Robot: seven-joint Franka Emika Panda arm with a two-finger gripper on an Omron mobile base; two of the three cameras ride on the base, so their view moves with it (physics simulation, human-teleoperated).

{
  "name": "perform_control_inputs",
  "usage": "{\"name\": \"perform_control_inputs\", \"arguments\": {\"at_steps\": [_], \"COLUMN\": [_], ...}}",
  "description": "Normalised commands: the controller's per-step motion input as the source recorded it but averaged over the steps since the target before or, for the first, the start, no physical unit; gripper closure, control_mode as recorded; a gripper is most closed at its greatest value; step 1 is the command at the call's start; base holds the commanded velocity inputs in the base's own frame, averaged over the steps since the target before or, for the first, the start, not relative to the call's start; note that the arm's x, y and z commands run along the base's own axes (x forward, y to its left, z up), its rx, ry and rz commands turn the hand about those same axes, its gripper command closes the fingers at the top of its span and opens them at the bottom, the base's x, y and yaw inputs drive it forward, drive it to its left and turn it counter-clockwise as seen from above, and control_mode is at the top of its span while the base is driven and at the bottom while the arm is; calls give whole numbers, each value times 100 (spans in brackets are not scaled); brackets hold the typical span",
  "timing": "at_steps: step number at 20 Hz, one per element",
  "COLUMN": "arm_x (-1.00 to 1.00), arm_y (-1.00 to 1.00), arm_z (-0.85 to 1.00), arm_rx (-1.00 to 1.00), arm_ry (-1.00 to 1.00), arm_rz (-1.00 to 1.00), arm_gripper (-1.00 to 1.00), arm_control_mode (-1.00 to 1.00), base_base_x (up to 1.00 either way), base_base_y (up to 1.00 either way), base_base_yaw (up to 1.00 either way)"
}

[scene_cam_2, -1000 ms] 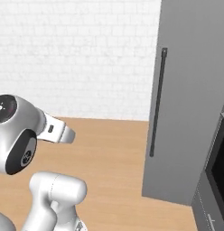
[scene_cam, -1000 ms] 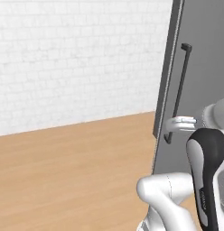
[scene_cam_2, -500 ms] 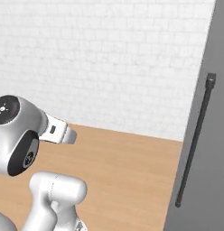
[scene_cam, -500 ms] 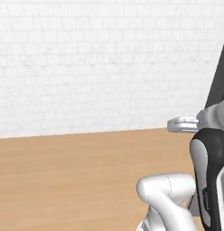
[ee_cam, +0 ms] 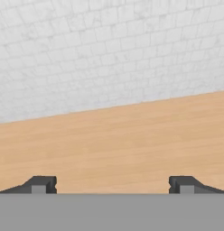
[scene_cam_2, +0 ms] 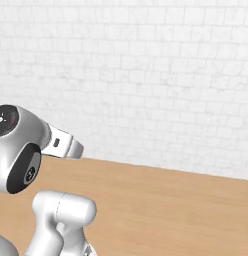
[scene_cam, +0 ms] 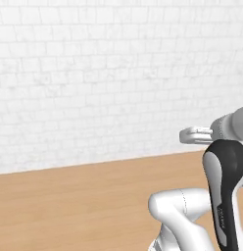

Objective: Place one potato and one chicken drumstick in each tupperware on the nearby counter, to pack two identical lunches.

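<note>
Facing white brick wall (scene_cam: 94,73) and light-brown wooden floor (scene_cam_2: 171,210); step in hand judged as driving base round toward kitchen units.

Carrying two-finger gripper (ee_cam: 112,185) spread wide, dark fingertips (ee_cam: 41,184) well apart, nothing between them.

Doing it well:
- holding white arm (scene_cam: 221,196) tucked close over base while turning
- leaving jaws parted, ready for first pick
- stopping only once worktop and trays are sitting squarely ahead, within reach

Potatoes, drumsticks, grey trays, wooden counter: lying somewhere outside these views; looks and places impossible to tell here.
</note>
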Motion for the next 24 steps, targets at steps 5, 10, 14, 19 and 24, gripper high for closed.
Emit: {"name": "perform_control_inputs", "arguments": {"at_steps": [5,10,14,19,24], "arm_x": [0,0,0,0,0], "arm_y": [0,0,0,0,0], "arm_z": [0,0,0,0,0], "arm_rx": [0,0,0,0,0], "arm_ry": [0,0,0,0,0], "arm_rz": [0,0,0,0,0], "arm_gripper": [-100,-100,-100,-100,-100], "arm_control_mode": [100,100,100,100,100], "base_base_x": [100,100,80,48,40], "base_base_y": [73,75,57,41,40], "base_base_yaw": [-64,-72,-80,-89,-91]}}
